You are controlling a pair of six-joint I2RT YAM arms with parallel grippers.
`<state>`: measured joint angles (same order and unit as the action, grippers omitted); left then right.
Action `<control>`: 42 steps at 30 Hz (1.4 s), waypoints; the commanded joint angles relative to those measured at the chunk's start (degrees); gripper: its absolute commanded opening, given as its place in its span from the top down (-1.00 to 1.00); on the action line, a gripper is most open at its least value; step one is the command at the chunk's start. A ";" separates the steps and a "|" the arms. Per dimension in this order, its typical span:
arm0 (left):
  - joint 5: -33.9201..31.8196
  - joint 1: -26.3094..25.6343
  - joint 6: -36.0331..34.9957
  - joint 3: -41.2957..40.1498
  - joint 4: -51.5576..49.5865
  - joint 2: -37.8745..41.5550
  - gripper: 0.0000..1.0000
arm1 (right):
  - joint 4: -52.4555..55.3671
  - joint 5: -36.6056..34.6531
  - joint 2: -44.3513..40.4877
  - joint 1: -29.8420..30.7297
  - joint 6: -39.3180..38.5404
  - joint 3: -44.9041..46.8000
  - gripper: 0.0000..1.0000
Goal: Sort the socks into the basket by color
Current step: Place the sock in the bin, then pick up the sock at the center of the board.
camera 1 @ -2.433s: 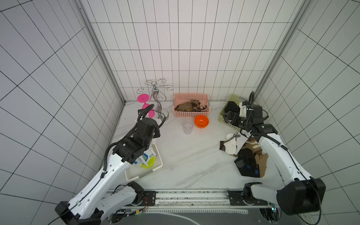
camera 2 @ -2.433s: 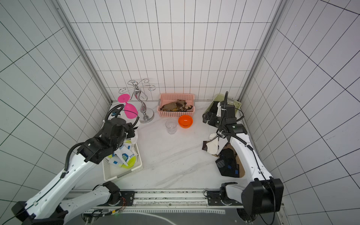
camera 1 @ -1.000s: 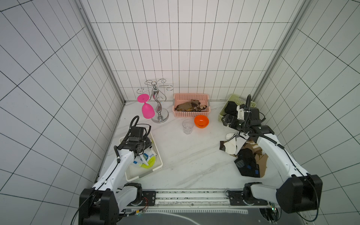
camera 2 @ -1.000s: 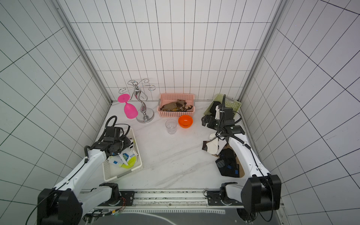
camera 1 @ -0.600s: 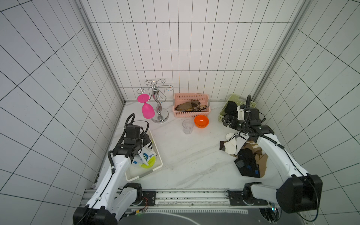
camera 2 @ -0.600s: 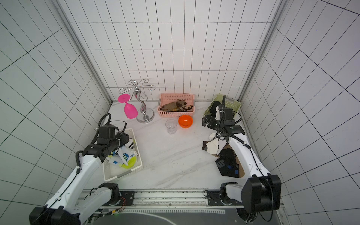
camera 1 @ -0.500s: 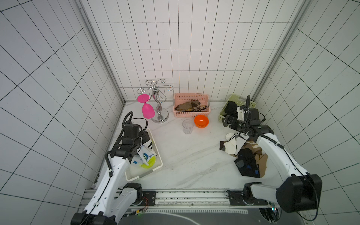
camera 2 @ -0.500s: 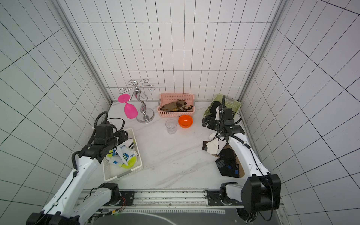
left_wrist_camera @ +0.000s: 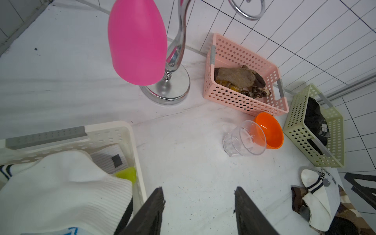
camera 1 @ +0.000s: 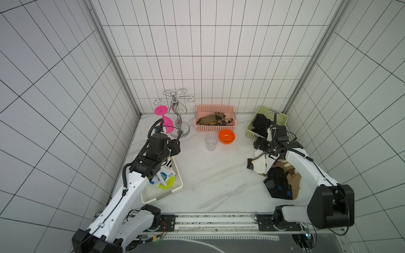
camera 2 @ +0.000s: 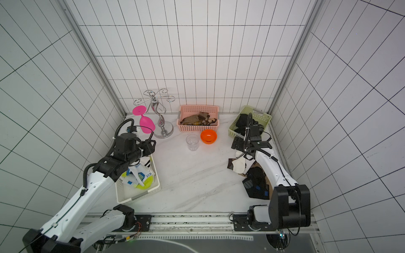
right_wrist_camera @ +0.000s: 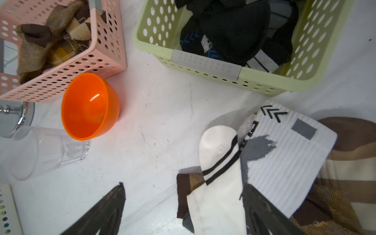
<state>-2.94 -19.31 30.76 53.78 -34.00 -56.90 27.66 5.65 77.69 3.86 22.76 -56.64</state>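
Above the front-right pile (camera 1: 277,186), the right gripper (right_wrist_camera: 183,186), fingers spread and empty, is hovering over a white striped sock (right_wrist_camera: 219,162) it likely needs to pinch next, while the left gripper (left_wrist_camera: 199,190), likewise spread, is idling by the white basket (left_wrist_camera: 134,142).

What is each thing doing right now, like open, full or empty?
left gripper: open, empty
right gripper: open, empty, above a striped white sock
pink basket: holds brown socks
green basket: holds black socks
white basket: holds white socks
glass: upright, empty
orange bowl: upright, empty
pink wine glass: hanging upside down
loose socks: piled on the table
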 commanded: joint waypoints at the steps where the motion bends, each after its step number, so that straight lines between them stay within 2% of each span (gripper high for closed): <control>1: 1.36 -1.33 -0.16 1.48 4.29 -1.07 -0.13 | 1.69 -1.95 1.77 -1.57 0.60 4.13 -0.79; 8: 3.72 -1.87 -0.50 1.77 6.62 -2.25 -0.13 | 1.25 -1.27 5.20 -2.99 1.50 6.53 -0.77; 10: 4.21 -1.87 -0.61 1.64 7.23 -2.45 -0.13 | 0.95 0.15 6.33 -2.98 1.59 7.09 -0.73; 13: 4.71 -1.87 -0.80 1.42 7.79 -2.75 -0.13 | -0.06 1.69 7.76 -3.02 2.08 8.42 -0.56; 17: 5.11 -1.85 -1.05 1.17 8.29 -3.05 -0.12 | -0.69 3.44 8.44 -2.98 2.11 9.19 -0.09; 19: 5.09 -1.87 -1.22 0.76 8.87 -3.07 -0.13 | -0.66 3.58 8.44 -2.96 2.07 9.37 0.02; 21: 5.04 -1.87 -1.15 0.22 9.94 -2.95 -0.13 | -0.35 3.68 8.15 -2.96 2.15 9.41 0.48; 22: 5.09 -1.87 -1.19 0.10 10.31 -2.87 -0.13 | -0.25 3.67 7.82 -2.94 2.24 9.36 0.61; 25: 5.51 -1.87 -1.23 0.10 11.10 -3.19 -0.13 | 0.29 3.34 6.36 -2.63 2.37 9.06 0.70; 28: 6.51 -1.96 -1.32 0.23 11.60 -3.89 -0.13 | 1.16 2.90 5.27 -2.54 2.29 8.58 0.99; 37: 8.36 -3.50 -2.35 0.53 13.73 -5.12 -0.13 | 2.78 1.73 1.04 -0.88 1.33 6.60 1.00; 42: 9.32 -6.84 -4.34 0.93 16.10 -6.29 -0.15 | 2.93 3.07 -0.42 2.62 0.29 3.47 1.00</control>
<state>5.45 -24.47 28.45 53.91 -20.99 -62.76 28.73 8.34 78.63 4.62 24.14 -49.95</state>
